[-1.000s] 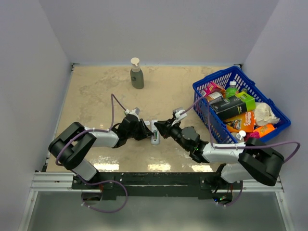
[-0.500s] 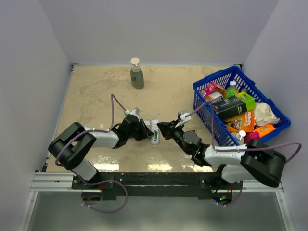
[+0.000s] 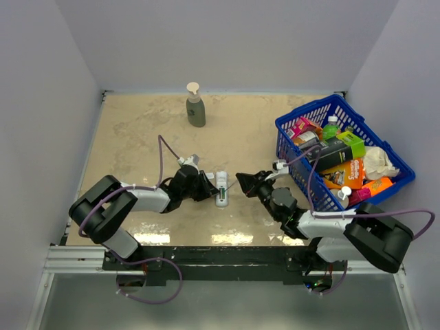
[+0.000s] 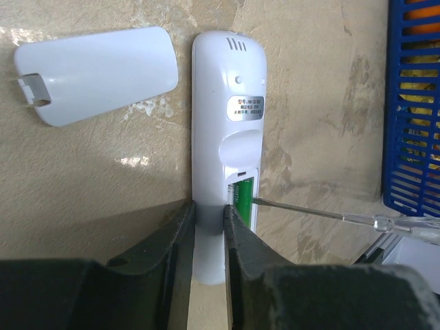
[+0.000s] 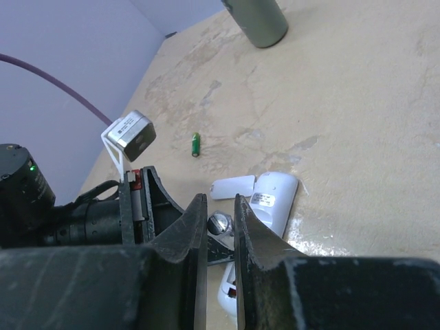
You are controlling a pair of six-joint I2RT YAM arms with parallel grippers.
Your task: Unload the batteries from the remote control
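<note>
The remote control [image 4: 218, 103] lies back-up on the table, its battery recess open with a green battery [image 4: 242, 198] showing inside. My left gripper [image 4: 208, 213] is shut on the remote's lower end; in the top view it [image 3: 206, 187] sits just left of the remote [image 3: 221, 188]. My right gripper [image 3: 246, 182] is shut on a thin grey stick [image 4: 309, 212] whose tip touches the recess by the battery. In the right wrist view the fingers [image 5: 220, 206] pinch the stick's handle. A loose green battery [image 5: 195, 144] lies on the table beyond the remote [image 5: 273, 198].
The flat white cover piece [image 4: 96, 72] lies beside the remote's top end. A blue basket [image 3: 344, 148] full of packages stands at the right. A grey soap bottle [image 3: 196, 106] stands at the back.
My right gripper has drawn back to the right, away from the remote, with the stick still in it. The left gripper and the remote have stayed put.
</note>
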